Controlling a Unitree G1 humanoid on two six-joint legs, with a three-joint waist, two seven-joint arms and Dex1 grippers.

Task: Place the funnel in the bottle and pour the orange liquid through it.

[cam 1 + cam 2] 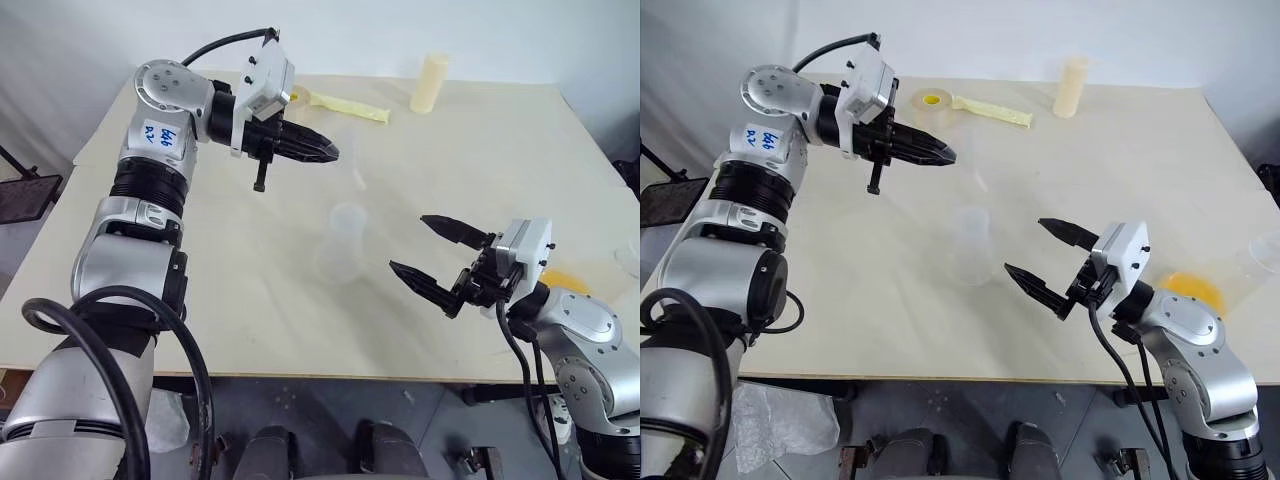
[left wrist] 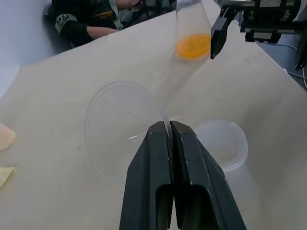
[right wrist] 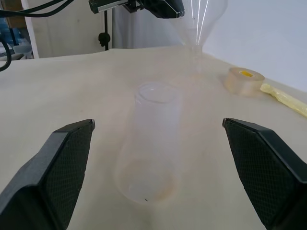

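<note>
Left gripper [image 2: 169,128] is pinched shut on the rim of the clear funnel [image 2: 125,129], holding it up in the air above the bottle [image 1: 344,243], which stands mid-desk [image 1: 480,170]. Right gripper [image 1: 1052,252] hangs wide open just beside the bottle, holding nothing. Orange liquid [image 1: 1192,290] sits by the desk's right edge.

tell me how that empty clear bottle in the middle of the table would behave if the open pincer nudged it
The bottle looks thin-walled, clear and empty, so it is probably very light and would slide or tip rather than resist. It stands upright on a wider base, which may help a little. If it tipped, its round body would likely roll across the table.
</note>
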